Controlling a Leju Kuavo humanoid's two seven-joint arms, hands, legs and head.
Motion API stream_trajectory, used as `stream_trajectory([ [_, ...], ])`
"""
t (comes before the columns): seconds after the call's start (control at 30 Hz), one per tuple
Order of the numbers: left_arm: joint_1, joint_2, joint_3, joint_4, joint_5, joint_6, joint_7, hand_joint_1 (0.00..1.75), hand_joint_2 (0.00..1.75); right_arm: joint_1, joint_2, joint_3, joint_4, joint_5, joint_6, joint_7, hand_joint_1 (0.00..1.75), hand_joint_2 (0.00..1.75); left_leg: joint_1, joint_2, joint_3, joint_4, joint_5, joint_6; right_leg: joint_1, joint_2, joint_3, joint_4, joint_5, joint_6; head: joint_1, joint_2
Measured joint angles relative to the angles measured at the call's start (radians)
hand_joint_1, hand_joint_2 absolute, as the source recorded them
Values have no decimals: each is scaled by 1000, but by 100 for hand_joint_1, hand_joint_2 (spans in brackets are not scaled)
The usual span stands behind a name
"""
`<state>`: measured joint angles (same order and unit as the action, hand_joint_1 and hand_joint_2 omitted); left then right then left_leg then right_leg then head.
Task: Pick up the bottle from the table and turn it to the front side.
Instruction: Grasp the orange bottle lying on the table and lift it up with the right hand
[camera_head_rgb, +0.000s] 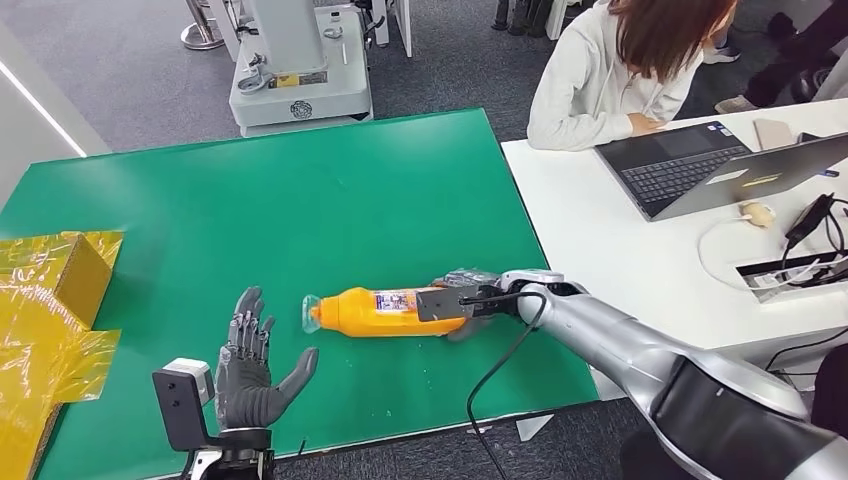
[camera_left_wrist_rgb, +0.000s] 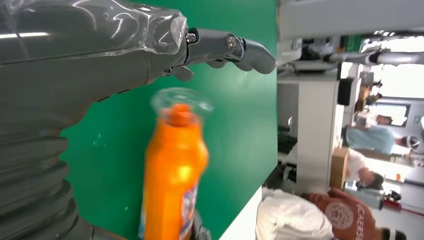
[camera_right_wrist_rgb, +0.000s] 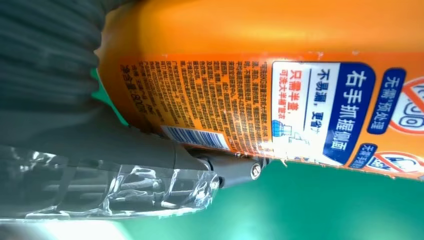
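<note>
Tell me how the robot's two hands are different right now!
The right hand holds the orange bottle at its base end; the left hand holds nothing. The left hand's fingers are spread open; the right hand's wrap the bottle. Both are over the green table.

Head view high over green table (camera_head_rgb: 300, 200), wrist views close, sharing orange bottle (camera_head_rgb: 385, 311).
</note>
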<state>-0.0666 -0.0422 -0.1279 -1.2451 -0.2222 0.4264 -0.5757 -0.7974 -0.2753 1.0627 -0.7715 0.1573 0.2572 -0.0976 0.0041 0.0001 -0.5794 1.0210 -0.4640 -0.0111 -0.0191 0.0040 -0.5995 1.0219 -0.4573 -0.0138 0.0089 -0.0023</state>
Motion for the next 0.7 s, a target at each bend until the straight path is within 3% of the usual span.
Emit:
stream_trajectory([
  [0.13,19,0,-7,-23,-46,63,-26,0,175,125,-44,-107,-133,-241,37,-11,175,175,0,-2,-1,0,0,1,0,-2,0,-1,-1,1,0,0],
  [0.23,23,0,-21,-32,-56,116,-59,0,175,207,-105,-150,-255,-327,33,-5,175,175,0,-6,-2,0,-1,1,0,-5,0,-1,-2,2,0,0],
  [0.4,21,0,-43,-37,-60,181,-87,0,175,318,-173,-195,-391,-325,-36,5,175,175,0,-6,-3,0,-1,2,0,-5,0,-1,-2,2,0,0],
  [0.7,16,0,-60,-37,-35,140,-72,0,175,429,-189,-249,-473,-287,-115,-21,175,175,0,-5,-2,0,-1,2,0,-5,0,-1,-2,2,0,0],
])
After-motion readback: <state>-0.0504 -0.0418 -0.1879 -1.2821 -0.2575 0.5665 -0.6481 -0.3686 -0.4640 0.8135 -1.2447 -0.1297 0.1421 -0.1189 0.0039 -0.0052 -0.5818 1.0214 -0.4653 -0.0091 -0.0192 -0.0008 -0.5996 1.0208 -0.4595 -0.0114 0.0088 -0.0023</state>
